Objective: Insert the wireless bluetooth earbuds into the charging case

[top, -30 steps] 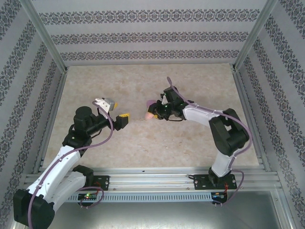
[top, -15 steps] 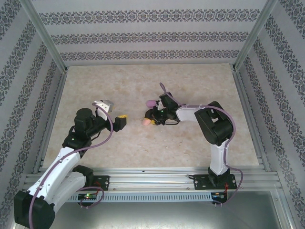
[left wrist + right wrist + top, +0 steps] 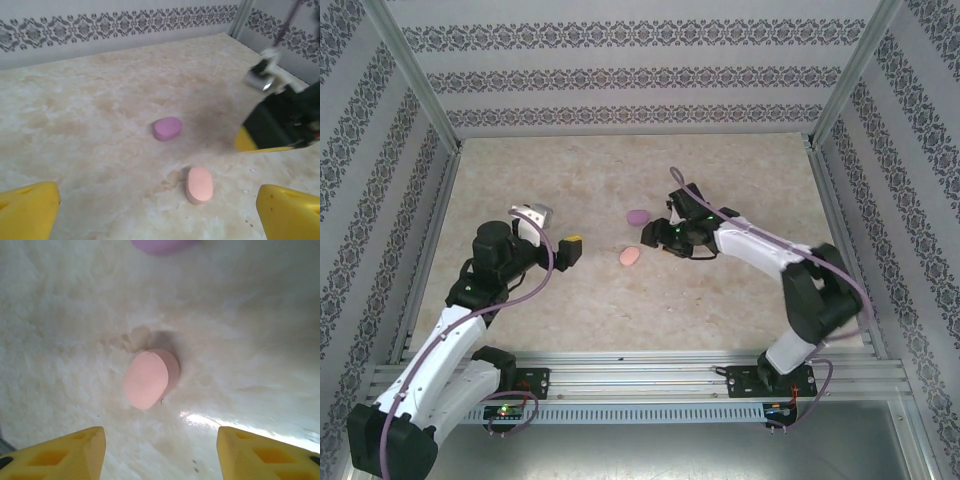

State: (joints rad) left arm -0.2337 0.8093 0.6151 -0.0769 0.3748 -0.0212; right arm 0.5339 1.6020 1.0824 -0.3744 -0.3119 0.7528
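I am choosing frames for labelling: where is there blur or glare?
Top view: the right arm is blurred at its elbow. Left wrist view: the pink case is sharp. Right wrist view: a white glare patch lies on the table near that case; the purple case is soft.

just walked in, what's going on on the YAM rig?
Nothing is held right now. The right gripper hangs low over the table with its fingers apart; the salmon-pink oval case lies just ahead of them, untouched. The purple oval case lies a little beyond it, apart. Both cases look closed. The left gripper hovers wide open off to the left, facing both cases.
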